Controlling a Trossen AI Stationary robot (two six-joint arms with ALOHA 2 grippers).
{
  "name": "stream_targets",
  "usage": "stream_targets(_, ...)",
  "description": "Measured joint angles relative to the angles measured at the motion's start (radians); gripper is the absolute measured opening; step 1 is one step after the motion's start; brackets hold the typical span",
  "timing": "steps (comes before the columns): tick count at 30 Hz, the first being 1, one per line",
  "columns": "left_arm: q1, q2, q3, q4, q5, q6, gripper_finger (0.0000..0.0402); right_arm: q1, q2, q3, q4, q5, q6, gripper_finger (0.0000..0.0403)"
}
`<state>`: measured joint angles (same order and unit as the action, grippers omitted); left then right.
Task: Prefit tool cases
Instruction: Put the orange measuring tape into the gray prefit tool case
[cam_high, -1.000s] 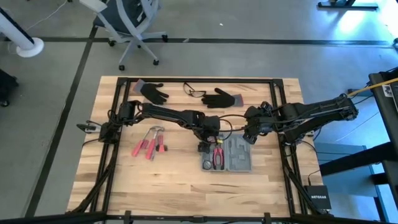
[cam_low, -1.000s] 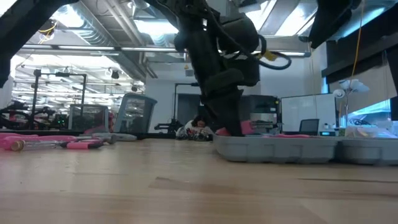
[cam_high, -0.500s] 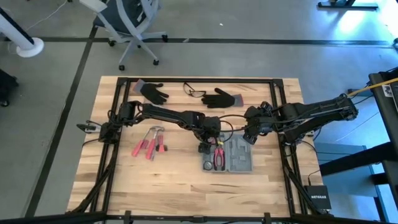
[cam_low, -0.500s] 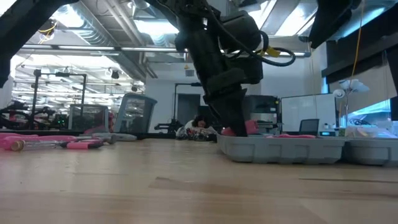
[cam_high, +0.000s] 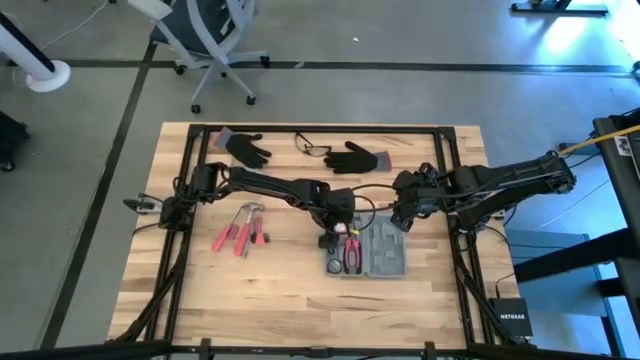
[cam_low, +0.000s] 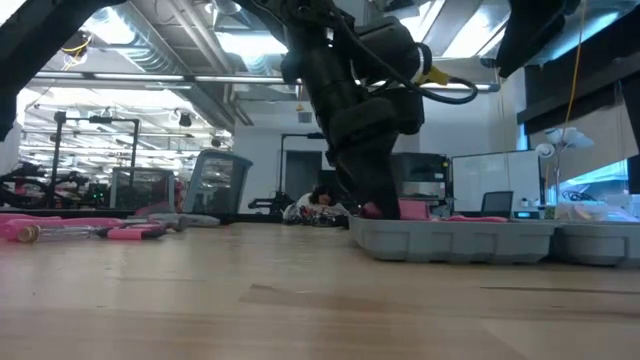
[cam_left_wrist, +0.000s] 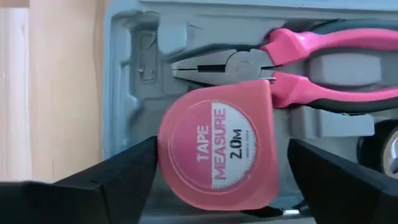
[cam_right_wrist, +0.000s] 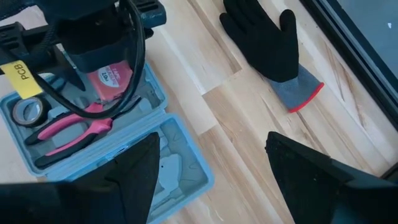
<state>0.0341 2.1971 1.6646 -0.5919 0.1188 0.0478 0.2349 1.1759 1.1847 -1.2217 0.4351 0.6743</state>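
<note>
The tool case (cam_high: 366, 250) lies open and flat on the wooden surface (cam_high: 280, 290), near its middle, with both hinged halves face up. In the left wrist view the left end effector (cam_left_wrist: 214, 168) hangs directly over one half of the case, fingers spread wide on either side of a pink tape measure (cam_left_wrist: 217, 146) that sits in the tray; a narrow gap shows at each side, so it appears released rather than gripped. Pink-handled pliers (cam_left_wrist: 311, 59) occupy the adjacent slot, and a roll of tape (cam_right_wrist: 28, 112) lies in the corner recess. The right end effector (cam_high: 402, 215) waits just beyond the case's far edge, its fingers open and holding nothing. Loose red-handled tools (cam_high: 240, 232) lie well apart toward the left arm's side, and two black gloves (cam_high: 247, 150) with a pair of safety glasses (cam_high: 312, 148) lie along the far edge. Judgement: the case is light, rigid moulded plastic with a smooth finish, likely to slide on the wood if pushed sideways. The best purchase would be on a thin outer rim or wall of one half, avoiding the hinge line, which will flex.
</note>
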Motion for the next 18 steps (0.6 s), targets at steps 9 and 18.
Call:
stream_targets(9,0.001,-0.029,-0.001,-0.006,-0.065,0.148,0.0386,0.0,0.0,0.0,-0.001,0.0,0.0,0.0282)
stream_targets(18,0.017,-0.117,0.001,0.005,-0.142,0.124,0.0386,0.0,0.0,0.0,0.002,0.007,-0.04,0.0265)
